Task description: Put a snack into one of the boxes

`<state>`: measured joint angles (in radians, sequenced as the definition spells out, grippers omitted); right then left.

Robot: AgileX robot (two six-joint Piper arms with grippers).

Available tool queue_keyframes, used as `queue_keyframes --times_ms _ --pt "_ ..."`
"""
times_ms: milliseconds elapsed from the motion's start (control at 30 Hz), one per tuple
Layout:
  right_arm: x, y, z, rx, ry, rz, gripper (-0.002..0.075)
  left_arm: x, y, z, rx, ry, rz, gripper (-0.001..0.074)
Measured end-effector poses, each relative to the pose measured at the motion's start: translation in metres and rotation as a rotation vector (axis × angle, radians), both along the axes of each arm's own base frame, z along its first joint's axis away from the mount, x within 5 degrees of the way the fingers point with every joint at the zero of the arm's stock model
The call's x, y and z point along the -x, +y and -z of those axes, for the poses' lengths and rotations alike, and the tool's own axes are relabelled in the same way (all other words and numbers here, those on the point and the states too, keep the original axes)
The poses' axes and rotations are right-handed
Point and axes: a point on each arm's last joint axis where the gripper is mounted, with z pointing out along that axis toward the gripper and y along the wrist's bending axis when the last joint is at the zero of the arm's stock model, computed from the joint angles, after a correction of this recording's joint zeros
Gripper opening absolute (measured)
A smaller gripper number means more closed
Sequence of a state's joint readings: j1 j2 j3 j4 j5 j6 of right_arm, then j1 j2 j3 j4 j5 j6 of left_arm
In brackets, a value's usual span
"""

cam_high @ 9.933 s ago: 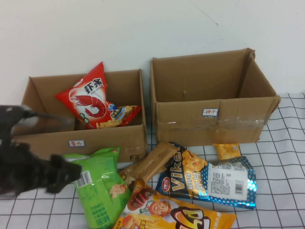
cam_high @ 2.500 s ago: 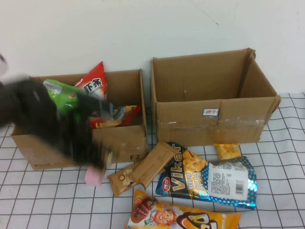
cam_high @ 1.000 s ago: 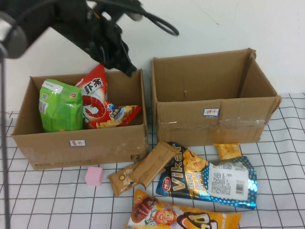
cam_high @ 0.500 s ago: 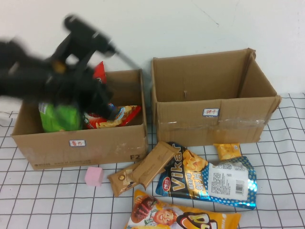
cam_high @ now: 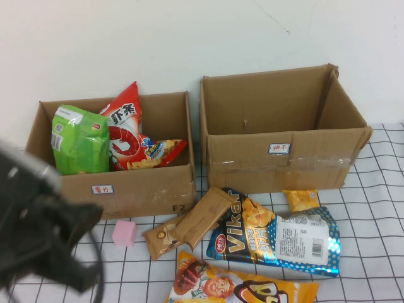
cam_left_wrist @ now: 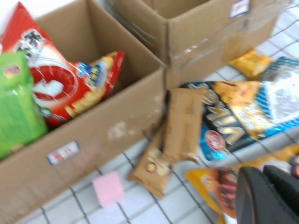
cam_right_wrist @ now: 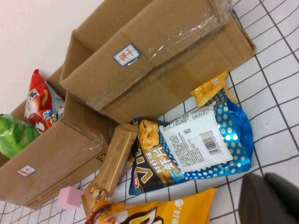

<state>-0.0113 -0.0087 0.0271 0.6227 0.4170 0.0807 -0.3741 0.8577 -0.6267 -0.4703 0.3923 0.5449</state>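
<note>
Now the left gripper (cam_high: 47, 243) hangs high above the near-left of the table, a blurred black mass in front of the left box (cam_high: 145, 189); half a second ago it was raised over that box. Its fingers are closed. It carries nothing visible. The right gripper (cam_right_wrist: 271, 198) shows only as a dark rounded edge in its own wrist view, its fingers likewise closed, and it does not appear in the high view. The green snack bag (cam_high: 79, 139), a glossy crinkled pouch, stands upright inside the left box at its left end, touching the red shrimp-chip bag (cam_high: 126, 132), unchanged from a second ago. Ten seconds ago it lay on the table. Both boxes are plain brown corrugated cardboard with small white labels; the right box (cam_high: 284, 158) has clear tape across its front. On the checked tablecloth (cam_high: 372, 208) lie a small pink cube (cam_high: 125, 233), two tan wrapped bars (cam_high: 192, 221), a shiny blue foil bag (cam_high: 278, 237), a small yellow packet (cam_high: 300, 199) and an orange bag (cam_high: 240, 287) at the near edge.
</note>
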Motion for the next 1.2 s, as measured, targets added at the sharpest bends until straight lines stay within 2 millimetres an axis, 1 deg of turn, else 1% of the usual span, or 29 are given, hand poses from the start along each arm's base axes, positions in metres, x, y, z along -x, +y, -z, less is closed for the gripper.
queue_keyframes --times_ms 167,333,433,533,633,800,867,1000,1200 --pt "0.000 0.000 0.000 0.000 0.000 0.000 -0.0001 0.030 0.006 0.005 0.033 0.046 0.047 -0.0001" --pt "0.000 0.000 0.000 -0.002 0.000 0.000 -0.0001 0.048 0.015 0.001 -0.007 0.028 0.054 -0.0001" --pt "0.000 0.000 0.000 -0.002 0.000 0.000 -0.0001 0.058 0.023 -0.002 -0.008 0.027 0.000 -0.0001" --pt "0.000 0.000 0.000 -0.002 0.000 0.000 -0.0001 0.067 0.032 -0.002 -0.021 -0.019 -0.048 -0.0001" --pt "0.000 0.000 0.000 -0.002 0.000 0.000 -0.0001 0.072 0.038 0.004 -0.007 -0.131 -0.090 -0.0001" --pt "0.000 0.000 0.000 -0.002 0.000 0.000 -0.0001 0.074 0.047 0.030 0.069 -0.324 -0.182 -0.0001" --pt "0.000 0.000 0.000 -0.002 0.001 -0.001 -0.0001 0.077 0.051 0.044 0.098 -0.348 -0.217 -0.0001" --pt "0.000 0.000 0.000 -0.002 0.001 -0.001 -0.0001 0.086 0.062 0.069 0.197 -0.309 -0.354 -0.0001" --pt "0.000 0.000 0.000 -0.003 0.001 -0.001 -0.0001 0.095 0.076 0.099 0.149 -0.301 -0.535 -0.0001"
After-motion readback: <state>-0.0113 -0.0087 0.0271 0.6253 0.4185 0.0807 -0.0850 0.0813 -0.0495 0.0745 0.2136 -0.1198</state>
